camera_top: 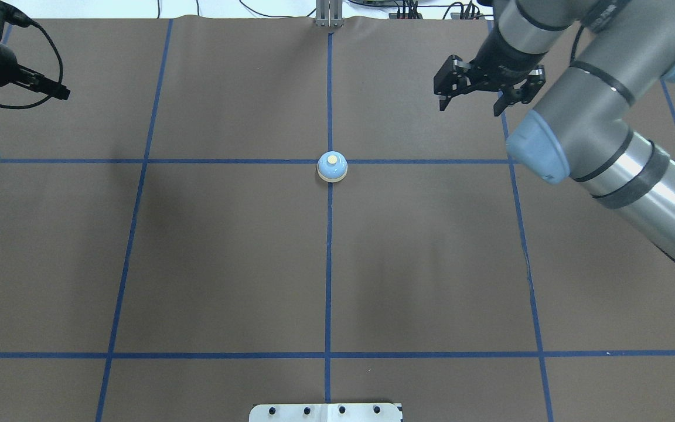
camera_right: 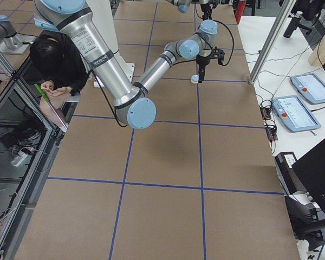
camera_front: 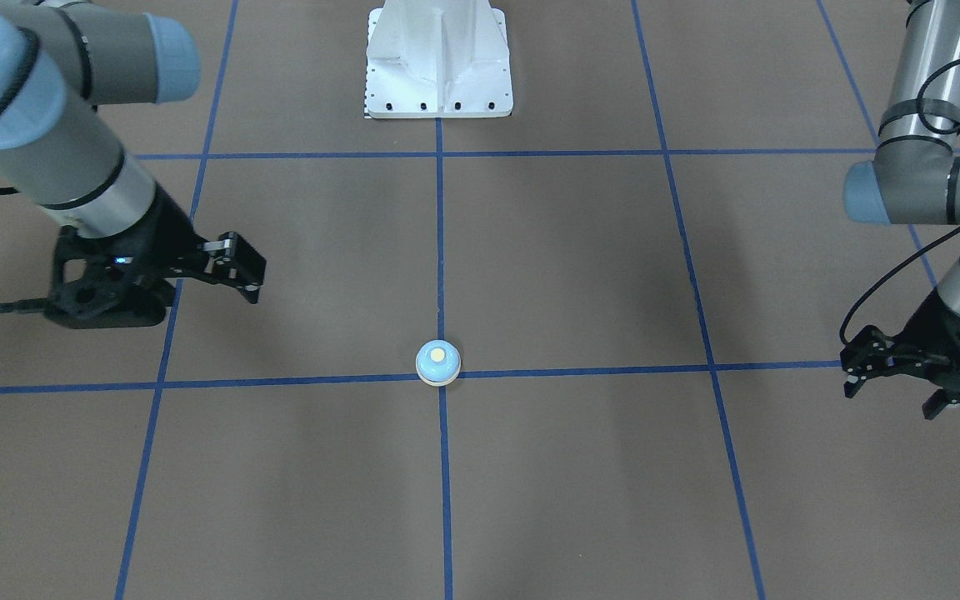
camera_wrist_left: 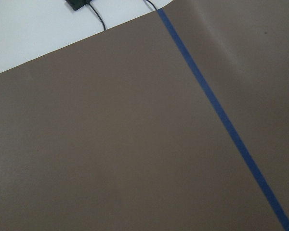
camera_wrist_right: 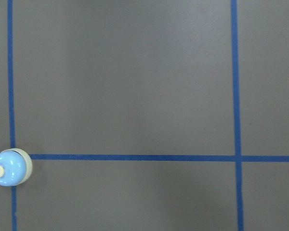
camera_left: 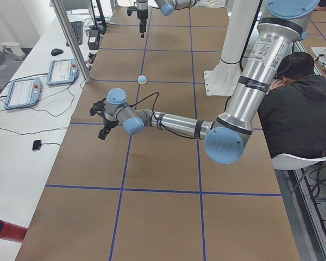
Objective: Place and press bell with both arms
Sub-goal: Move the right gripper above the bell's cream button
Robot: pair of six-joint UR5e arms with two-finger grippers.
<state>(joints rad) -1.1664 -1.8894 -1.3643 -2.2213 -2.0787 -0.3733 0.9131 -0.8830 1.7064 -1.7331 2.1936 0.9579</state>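
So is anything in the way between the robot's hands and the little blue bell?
No, nothing visible. Only bare table lies between the bell and the right gripper, and between it and the left gripper.

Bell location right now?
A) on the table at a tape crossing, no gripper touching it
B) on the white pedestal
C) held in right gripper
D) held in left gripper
A: the bell stands on the table where two blue tape lines cross, and the open right gripper and open left gripper are both well away from it.
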